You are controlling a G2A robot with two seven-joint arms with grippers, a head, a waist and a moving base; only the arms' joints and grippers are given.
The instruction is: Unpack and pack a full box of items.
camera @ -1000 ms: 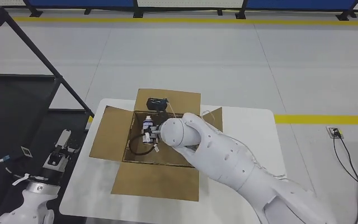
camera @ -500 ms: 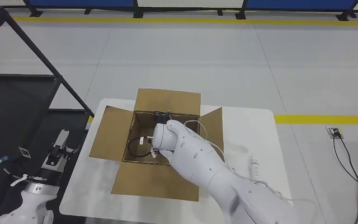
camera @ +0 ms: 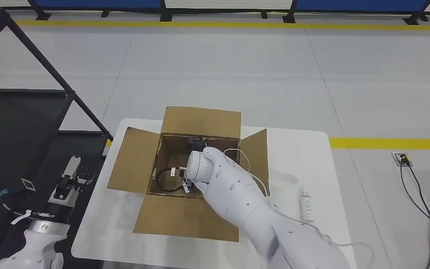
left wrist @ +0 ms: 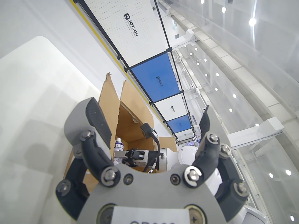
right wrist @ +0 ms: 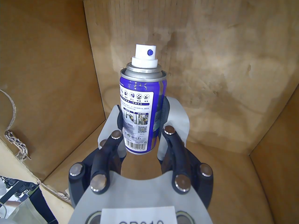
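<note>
Cardboard box (camera: 131, 161) sits open in the middle of the top view, its flaps folded outward over the white bench (camera: 295, 168). The right arm enters from the lower right of that frame and bends down into the box, with its wrist inside the opening.

In the right wrist view, the right tool (right wrist: 142, 117) is clenched on a blue spray can (right wrist: 140, 94). Its two fingers (right wrist: 119, 117) press the can's lower half from opposite sides. The can's white nozzle cap points away from the wrist toward a brown inner wall of the box, and there is a clear gap between cap and wall. The can is inside the box, but I cannot tell whether it touches the box floor.

A small white item (camera: 308, 204) lies on the bench right of centre in the top view, apart from the box.

The left tool (left wrist: 149, 115) is released, its fingers spread wide with nothing between them. In the top view it sits at the left of the frame, off the bench's edge.
</note>
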